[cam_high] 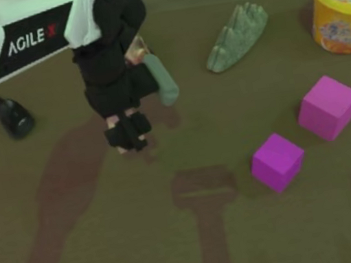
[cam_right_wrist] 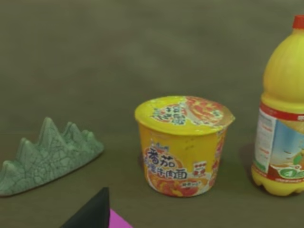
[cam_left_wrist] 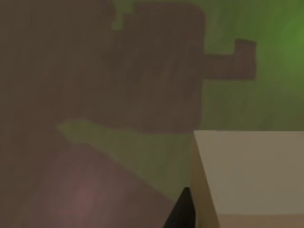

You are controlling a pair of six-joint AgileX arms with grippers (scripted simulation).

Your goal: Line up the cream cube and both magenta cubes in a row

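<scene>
We are holding our left gripper (cam_high: 126,137) low over the table (cam_high: 113,245). Its jaws are clenching the cream cube (cam_left_wrist: 251,175), which is filling the space between them in the left wrist view. Both magenta cubes (cam_high: 277,161) (cam_high: 328,107) are sitting well off to the right of those jaws, near each other. Our right arm is out of sight above; we cannot tell its jaw state.

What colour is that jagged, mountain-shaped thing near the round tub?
The ridged ornament is pale grey-green with a fine crackle pattern, clearest in the right wrist view.
</scene>
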